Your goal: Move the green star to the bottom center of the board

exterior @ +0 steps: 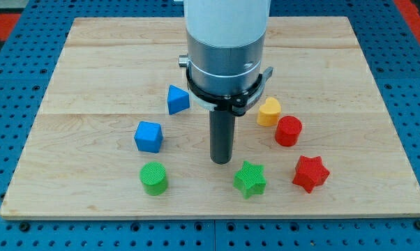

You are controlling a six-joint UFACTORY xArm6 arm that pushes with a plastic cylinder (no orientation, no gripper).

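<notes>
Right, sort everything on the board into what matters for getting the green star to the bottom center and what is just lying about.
Belongs to the job:
- green star, near the board's bottom edge, about centre
- my tip, just up and to the view's left of the star
- wooden board

Just lying about:
- green cylinder
- blue cube
- blue triangular block
- yellow block
- red cylinder
- red star

Wooden board (pixel 91 63), with blocks placed relative to my tip (pixel 222 161):
- green star (pixel 250 179), just bottom-right
- red star (pixel 310 173), right
- red cylinder (pixel 289 130) and yellow block (pixel 268 111), upper right
- blue cube (pixel 148 137) and blue triangle (pixel 176 100), left
- green cylinder (pixel 153 178), lower left
</notes>
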